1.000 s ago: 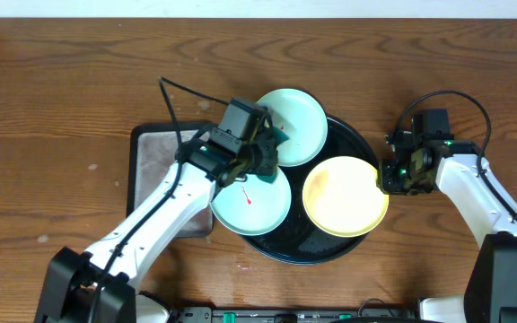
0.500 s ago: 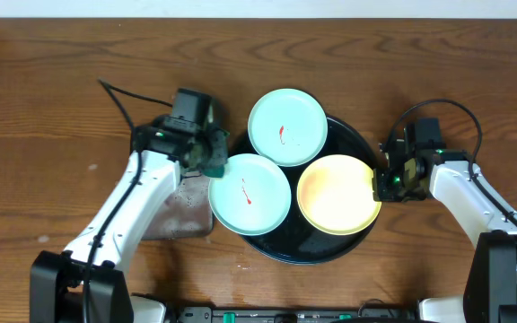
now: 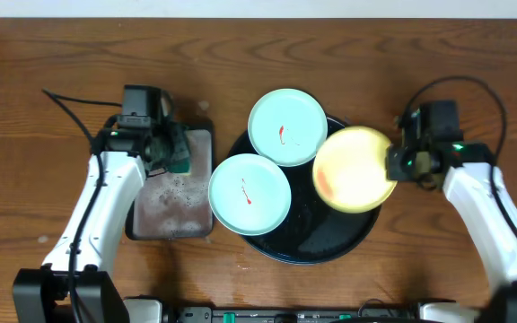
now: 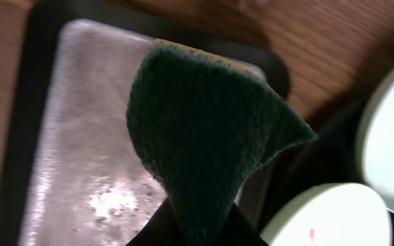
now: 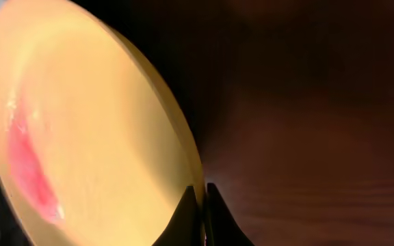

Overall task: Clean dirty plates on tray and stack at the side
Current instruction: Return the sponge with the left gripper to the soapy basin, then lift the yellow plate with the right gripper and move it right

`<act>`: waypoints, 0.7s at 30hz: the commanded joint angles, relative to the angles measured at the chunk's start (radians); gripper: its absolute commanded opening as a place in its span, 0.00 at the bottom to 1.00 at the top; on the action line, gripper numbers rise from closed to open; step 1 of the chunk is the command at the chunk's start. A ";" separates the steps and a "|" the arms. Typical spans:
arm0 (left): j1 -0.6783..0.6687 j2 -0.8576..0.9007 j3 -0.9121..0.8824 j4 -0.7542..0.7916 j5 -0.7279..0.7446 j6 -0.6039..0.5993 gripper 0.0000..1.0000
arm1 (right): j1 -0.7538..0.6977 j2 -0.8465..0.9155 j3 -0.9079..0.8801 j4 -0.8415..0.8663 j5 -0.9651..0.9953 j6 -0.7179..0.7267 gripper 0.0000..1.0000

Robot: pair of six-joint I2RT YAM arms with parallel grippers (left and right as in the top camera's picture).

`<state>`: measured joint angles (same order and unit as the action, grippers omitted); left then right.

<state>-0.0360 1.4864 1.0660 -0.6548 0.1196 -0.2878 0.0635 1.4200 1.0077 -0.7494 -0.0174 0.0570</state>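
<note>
At the left of the overhead frame, the left gripper point(image 3: 170, 149) has its jaws pinched narrow on a dark green sponge point(image 4: 204, 137). The sponge hangs over the upper end of the small grey tray point(image 3: 164, 211), which is wet with suds. At the right, the right gripper point(image 3: 393, 166) has its jaws clamped on the right rim of the yellow plate point(image 3: 353, 170), which is tilted over the right side of the black tray point(image 3: 317, 244). The upper mint plate point(image 3: 287, 126) and lower mint plate point(image 3: 249, 194) lie on that tray's left half, each with a red smear.

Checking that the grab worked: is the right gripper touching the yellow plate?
Touching. The right wrist view shows the right gripper pinching the rim of the yellow plate between both fingers, with no gap.
</note>
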 commanded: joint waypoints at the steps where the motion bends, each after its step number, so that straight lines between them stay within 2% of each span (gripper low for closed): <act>1: 0.017 -0.010 -0.019 -0.003 -0.013 0.061 0.15 | 0.048 -0.083 0.051 0.001 0.159 0.000 0.01; 7: 0.018 0.013 -0.020 -0.004 -0.085 0.149 0.15 | 0.162 -0.141 0.081 0.026 0.402 -0.082 0.01; 13: 0.018 0.023 -0.022 -0.004 -0.099 0.149 0.15 | 0.299 -0.134 0.081 0.085 0.591 -0.140 0.01; 21: 0.018 0.023 -0.022 -0.003 -0.099 0.149 0.16 | 0.476 -0.125 0.081 0.182 0.782 -0.338 0.01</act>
<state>-0.0223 1.5021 1.0550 -0.6548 0.0410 -0.1555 0.4870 1.2873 1.0714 -0.5888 0.6193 -0.1741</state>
